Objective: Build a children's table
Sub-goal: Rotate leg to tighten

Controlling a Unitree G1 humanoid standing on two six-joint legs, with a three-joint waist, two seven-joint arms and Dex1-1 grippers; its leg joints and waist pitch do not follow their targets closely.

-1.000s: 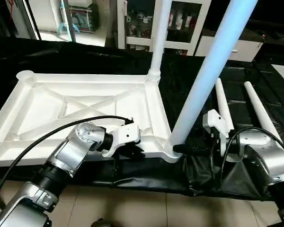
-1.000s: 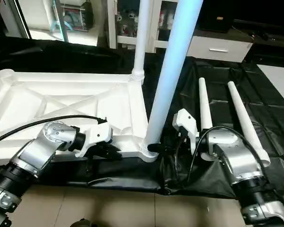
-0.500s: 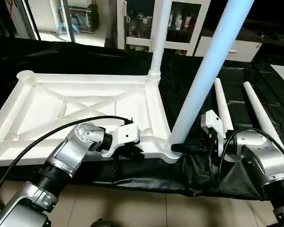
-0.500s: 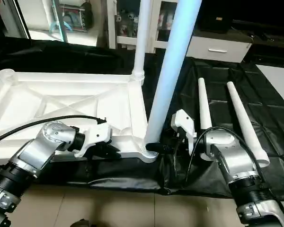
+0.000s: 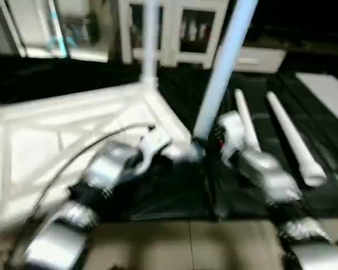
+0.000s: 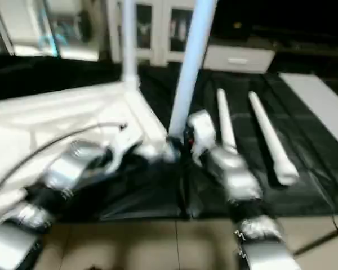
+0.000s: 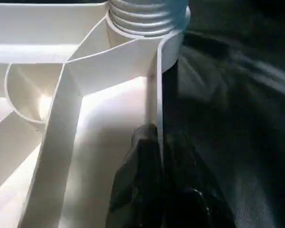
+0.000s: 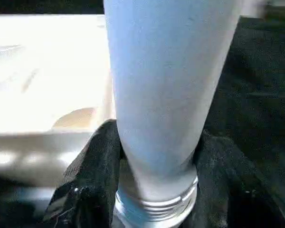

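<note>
Here no writing is legible; left tool (image 7: 159, 156) pinches the tabletop (image 7: 99, 142) rim, right tool (image 8: 156, 190) grasps the standing leg (image 8: 166, 85).

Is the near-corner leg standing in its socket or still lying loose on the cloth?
Standing in. The leg rises upright from the corner socket of the tabletop, its threaded end seated there; two other legs lie on the black cloth.

no legible text, views perhaps too blurred

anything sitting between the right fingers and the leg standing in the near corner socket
No, nothing visible. The right gripper has its black fingers on either side of the near leg, just above its threaded end, against the tube.
</note>
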